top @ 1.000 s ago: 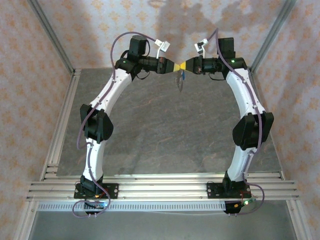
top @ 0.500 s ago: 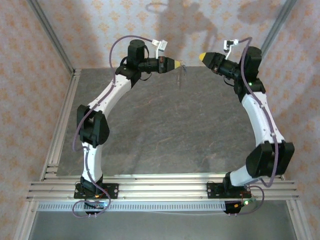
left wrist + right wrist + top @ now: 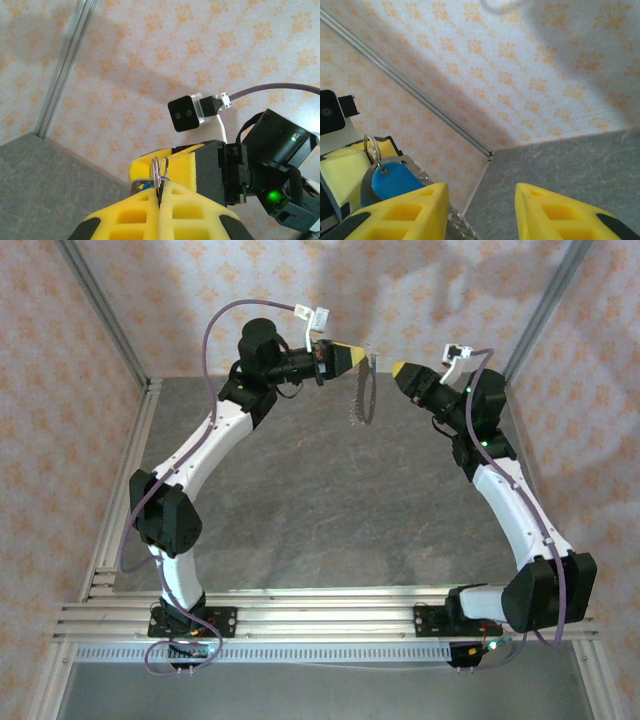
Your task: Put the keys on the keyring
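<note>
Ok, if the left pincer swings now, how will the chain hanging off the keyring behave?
Probably floppy: the chain hangs limp below the left pincer, so it should sway with any move. The keyring looks thin and is pinched edge-on, so it might pivot. The blue-headed key likely adds little weight.

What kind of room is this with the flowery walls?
Probably a small robot test booth, not a home: patterned wall panels box in a grey table, with two robot arms bolted to metal rails.
</note>
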